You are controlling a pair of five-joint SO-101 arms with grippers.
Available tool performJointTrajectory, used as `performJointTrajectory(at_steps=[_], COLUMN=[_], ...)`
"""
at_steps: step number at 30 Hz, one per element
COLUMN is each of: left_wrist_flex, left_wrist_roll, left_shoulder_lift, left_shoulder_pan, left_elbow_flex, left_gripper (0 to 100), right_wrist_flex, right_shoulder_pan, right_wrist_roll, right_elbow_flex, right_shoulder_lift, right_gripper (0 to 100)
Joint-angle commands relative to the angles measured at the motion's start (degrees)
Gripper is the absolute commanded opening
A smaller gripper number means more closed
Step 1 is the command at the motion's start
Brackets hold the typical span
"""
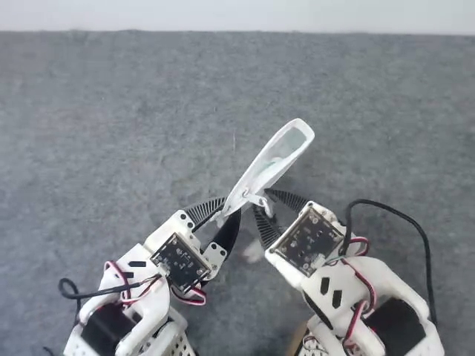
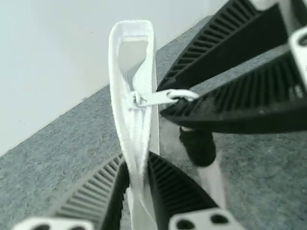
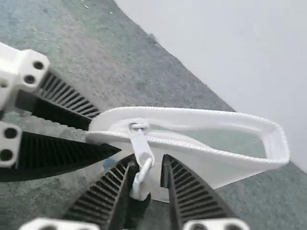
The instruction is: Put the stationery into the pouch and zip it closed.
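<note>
Pouch (image 1: pixel 276 157), single, clamped by left jaws; right jaws are closing on its zipper pull (image 3: pixel 142 149).

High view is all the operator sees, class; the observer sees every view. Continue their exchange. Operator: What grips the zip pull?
Observer: Nothing yet; the right pincer is closing on the zip pull.
Operator: And the left pincer?
Observer: It clamps the pouch by its zipped end.
Operator: Where is the slider?
Observer: Close beside the left pincer; beyond it the mouth gapes open.
</note>
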Motion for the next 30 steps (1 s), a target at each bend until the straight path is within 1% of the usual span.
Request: performJointTrajectory(at_steps=[1,3,9,14,17,24,30], left_wrist_flex=[-0.4,-0.4,-0.4,-0.4,-0.4,-0.4,-0.4], left_wrist_roll=[-0.4,-0.4,-0.4,-0.4,-0.4,-0.4,-0.4], left_shoulder_lift=[-0.9,-0.9,-0.9,-0.9,-0.9,-0.9,-0.9], left_shoulder_pan=[-0.7,-0.7,-0.7,-0.7,-0.7,-0.7,-0.7], left_elbow_flex=[-0.4,-0.4,-0.4,-0.4,-0.4,-0.3,-0.3], left_gripper=[1,1,1,1,1,1,1], right_wrist_flex=[-0.5,-1.9,-3.0,-7.0,-8.7,-12.2,-10.5], right_shoulder_pan=[1.5,1.5,1.7,5.8,7.2,7.5,7.2], right_wrist_roll=[1.9,2.4,2.2,-5.3,-7.5,-7.9,-8.5], right_elbow_flex=[-1.8,-1.9,-2.4,-2.5,-2.5,-2.5,-5.5], right_shoulder_lift=[1.1,0.9,0.4,0.4,0.4,0.3,0.3], right_gripper=[4.3,0.2,0.6,0.6,0.6,0.6,0.6])
